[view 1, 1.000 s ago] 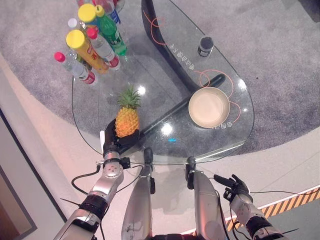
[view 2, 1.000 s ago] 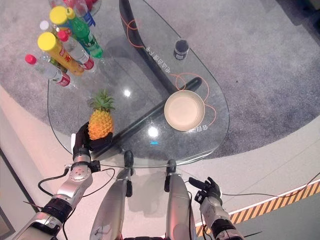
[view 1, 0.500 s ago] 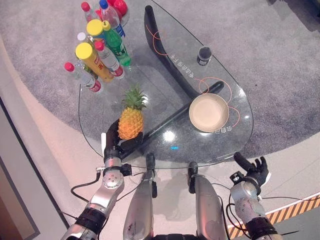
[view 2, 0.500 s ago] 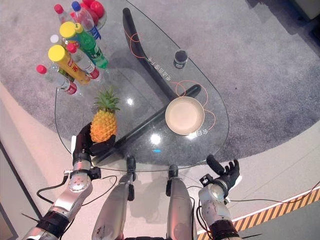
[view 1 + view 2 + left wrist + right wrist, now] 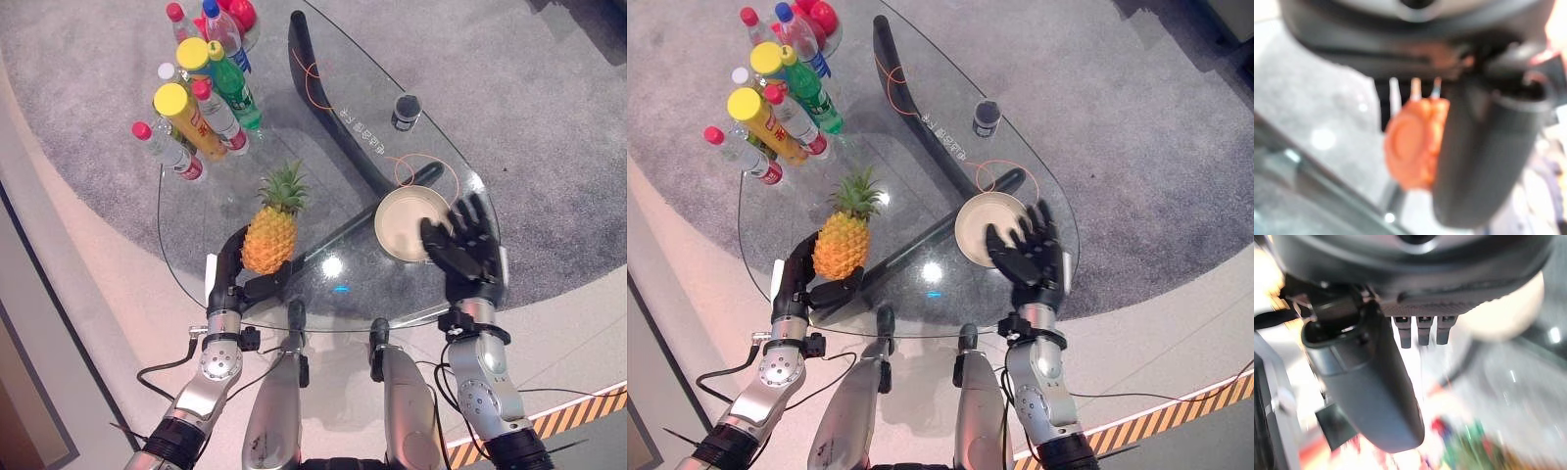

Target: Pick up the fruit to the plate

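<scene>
The glass tabletop [image 5: 196, 206] carries everything, so take the plate [image 5: 404, 223] as the landmark. It sits toward the robot's right end of the glass, with a cluster of bottles [image 5: 201, 93] far off at the left rear and a small dark cup [image 5: 406, 111] behind it.

The pineapple [image 5: 271, 232] is well to the left of the plate — upright, crown pointing away from the robot, its long axis roughly vertical. The left hand [image 5: 233, 279] has its fingers and thumb curled round the lower body of the fruit, holding it; whether its base rests on the glass I cannot tell.

The right hand [image 5: 464, 247] hovers at the plate's right edge, fingers spread and released, holding nothing.

So the move is a carry rightward — fruit toward plate, likely by a handover to the right hand.
</scene>
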